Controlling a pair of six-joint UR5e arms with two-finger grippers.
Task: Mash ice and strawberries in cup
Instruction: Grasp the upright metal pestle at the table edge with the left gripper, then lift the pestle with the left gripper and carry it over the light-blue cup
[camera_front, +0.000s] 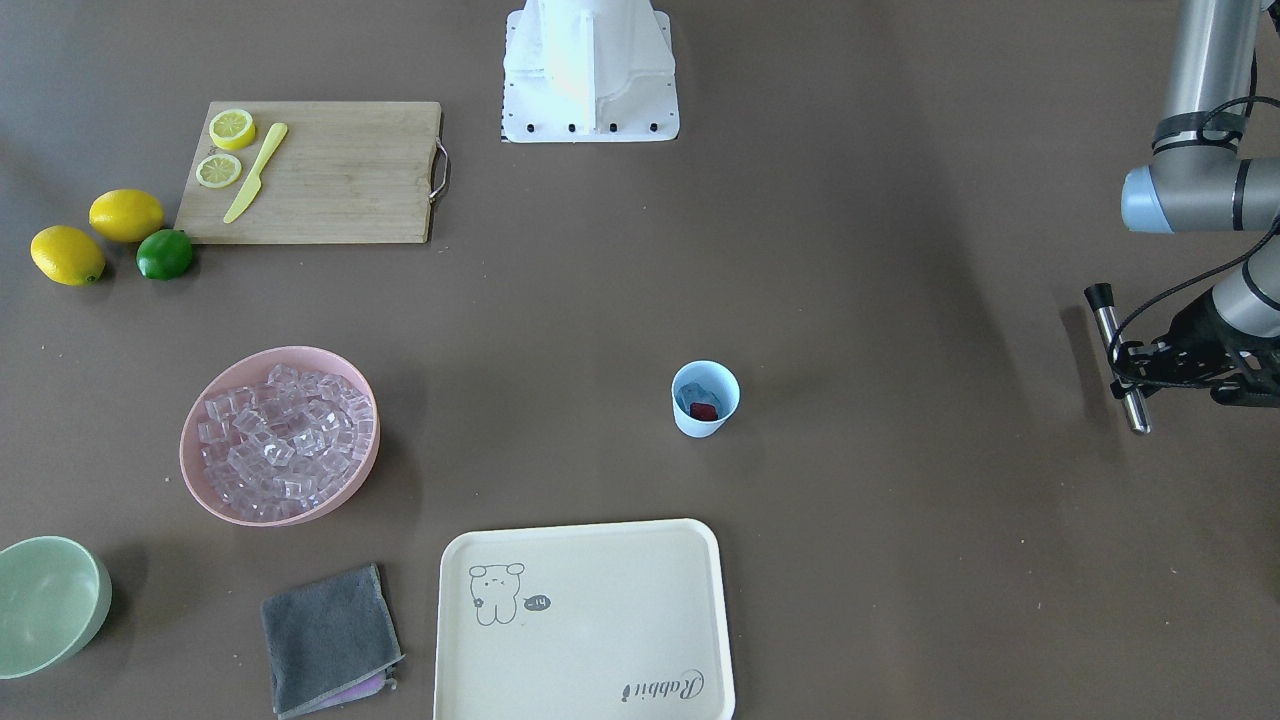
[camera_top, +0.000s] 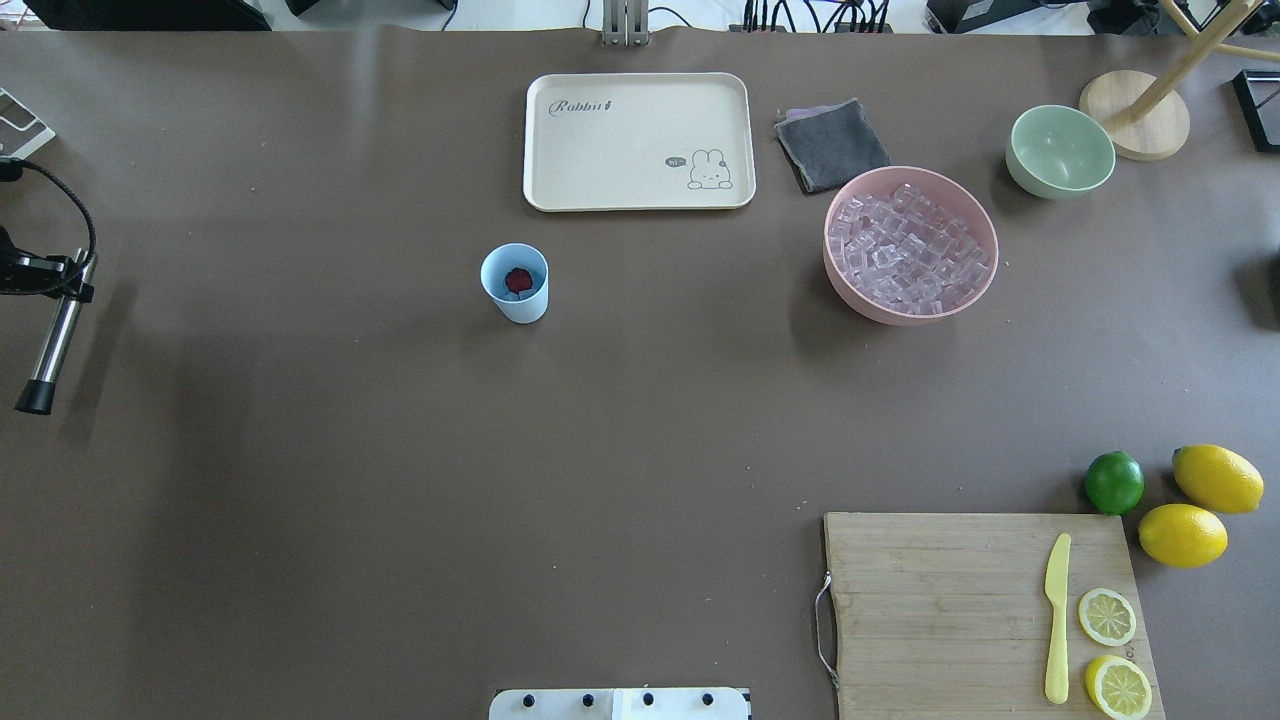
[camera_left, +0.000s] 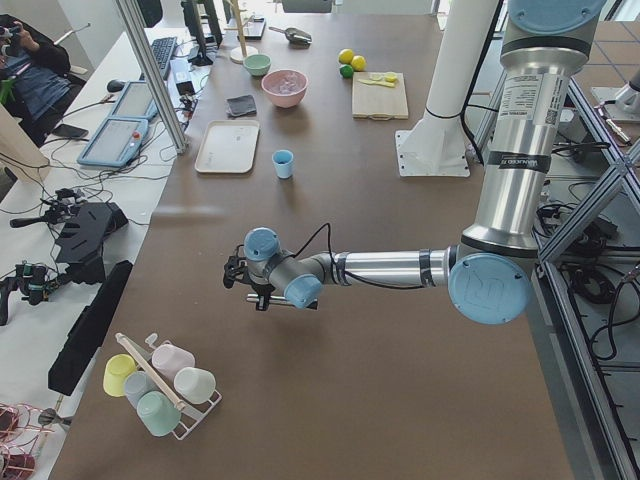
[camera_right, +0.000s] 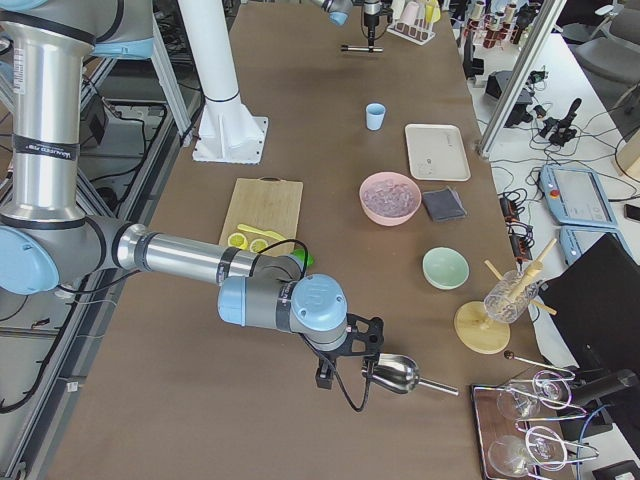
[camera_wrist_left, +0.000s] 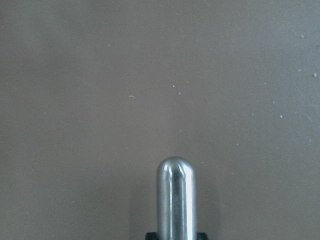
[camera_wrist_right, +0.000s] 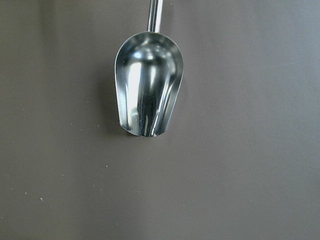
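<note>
Muddler (camera_front: 1109, 325) — tight in left end effector (camera_front: 1123, 368)

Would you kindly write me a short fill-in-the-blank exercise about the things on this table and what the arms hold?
1. The ___ bowl is heaped with ice.
2. The cup holding the strawberry is pale ___.
3. The ___ gripper holds the metal rod.
4. The scoop in the right wrist view is ___.
Missing words: pink; blue; left; empty.
</note>
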